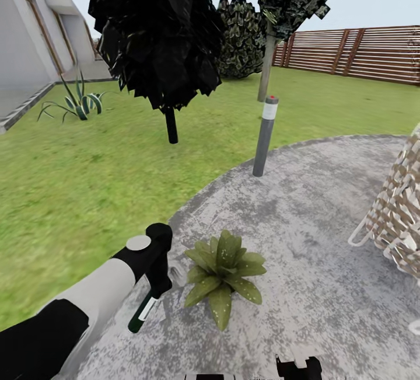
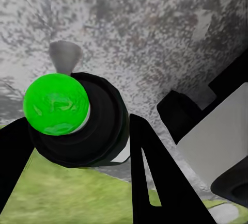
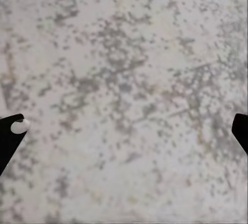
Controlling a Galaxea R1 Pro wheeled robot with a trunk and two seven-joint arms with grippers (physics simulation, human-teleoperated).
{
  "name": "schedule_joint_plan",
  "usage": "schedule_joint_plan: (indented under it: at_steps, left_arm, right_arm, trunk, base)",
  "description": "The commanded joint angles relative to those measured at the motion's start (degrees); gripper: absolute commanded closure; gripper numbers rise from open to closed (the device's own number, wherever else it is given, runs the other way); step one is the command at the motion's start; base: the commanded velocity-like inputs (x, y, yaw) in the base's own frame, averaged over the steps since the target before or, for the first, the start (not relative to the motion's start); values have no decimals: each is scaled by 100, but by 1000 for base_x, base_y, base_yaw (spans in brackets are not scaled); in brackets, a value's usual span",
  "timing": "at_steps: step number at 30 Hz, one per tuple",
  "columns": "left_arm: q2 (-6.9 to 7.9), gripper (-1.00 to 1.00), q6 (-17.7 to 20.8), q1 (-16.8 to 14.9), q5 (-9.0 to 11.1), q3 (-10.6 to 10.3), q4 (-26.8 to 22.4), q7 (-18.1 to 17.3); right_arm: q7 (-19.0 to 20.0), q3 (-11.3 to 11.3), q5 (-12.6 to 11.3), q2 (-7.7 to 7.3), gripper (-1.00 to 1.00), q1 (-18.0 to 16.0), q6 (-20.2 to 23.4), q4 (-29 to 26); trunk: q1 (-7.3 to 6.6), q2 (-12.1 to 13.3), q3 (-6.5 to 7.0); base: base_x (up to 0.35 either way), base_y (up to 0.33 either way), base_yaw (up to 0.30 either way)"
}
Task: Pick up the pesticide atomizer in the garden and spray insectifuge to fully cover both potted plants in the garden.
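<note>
Left pincer (image 1: 153, 283) pinches the pesticide atomizer (image 1: 143, 310), bottle hanging base-down over the patio (image 1: 326, 205). Potted plant (image 1: 223, 275) sits just beside the pincer, likely within spray reach. Right pincer (image 3: 124, 126) hangs spread wide over bare patio stone, idle.

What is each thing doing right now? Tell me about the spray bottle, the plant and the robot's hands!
pesticide atomizer: held in the left gripper, tilted, off the ground
left gripper: shut on the atomizer, beside the plant
potted plant: standing on the stone patio, leaves spread, untouched
right gripper: open, empty, over bare patio
bollard light: upright at the patio's edge
</note>
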Motion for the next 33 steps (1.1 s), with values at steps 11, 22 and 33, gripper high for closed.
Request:
schedule_joint_plan:
  at_steps: [11, 22, 33]
  left_arm:
    - [-12, 100, 101, 151, -23, 20, -17, -58]
    - [24, 100, 103, 218, -24, 491, 35, -58]
    - [24, 100, 104, 448, -22, 1472, -38, 594]
  right_arm:
    - [-50, 10, 60, 1, -100, -4, -7, 4]
    - [-50, 18, 60, 1, -100, -4, -8, 7]
    - [-50, 21, 60, 6, -100, -4, -6, 7]
  trunk:
    - [-1, -2, -5]
    - [-1, -2, -5]
    - [-1, -2, -5]
  base:
    - [-117, -73, -58]
    - [-211, -124, 0]
    - [-4, -6, 18]
